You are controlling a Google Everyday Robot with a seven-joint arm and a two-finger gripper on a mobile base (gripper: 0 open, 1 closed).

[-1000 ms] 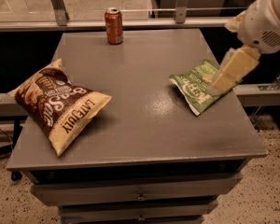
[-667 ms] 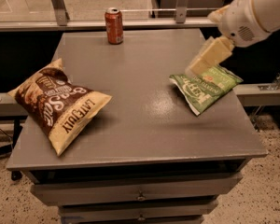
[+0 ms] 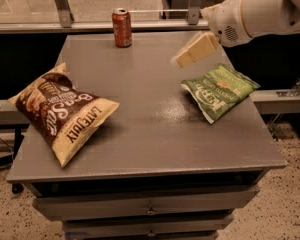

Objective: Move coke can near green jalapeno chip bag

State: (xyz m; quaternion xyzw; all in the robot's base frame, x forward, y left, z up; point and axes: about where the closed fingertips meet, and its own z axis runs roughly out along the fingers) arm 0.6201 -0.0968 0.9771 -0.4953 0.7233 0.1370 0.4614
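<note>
One coke can (image 3: pixel 122 28) stands upright, long axis vertical, at the table's (image 3: pixel 150 134) far edge. It is well apart from the one green jalapeno chip bag (image 3: pixel 220 90), which lies flat and diagonal at right. One brown bag (image 3: pixel 65 114) lies left. The gripper (image 3: pixel 182 59) hovers between can and green bag, nothing seen in it; how far open, I cannot tell.

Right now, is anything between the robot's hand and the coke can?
No. The camera view shows only bare tabletop between the coke can and the hand hovering to its right.

Brown-and-cream Late July chip bag (image 3: pixel 65 115) lies flat by the left edge of the grey table (image 3: pixel 155 144), toward the front-left corner; drawers (image 3: pixel 150 210) under the front edge, speckled floor (image 3: pixel 292 204) below.
</note>
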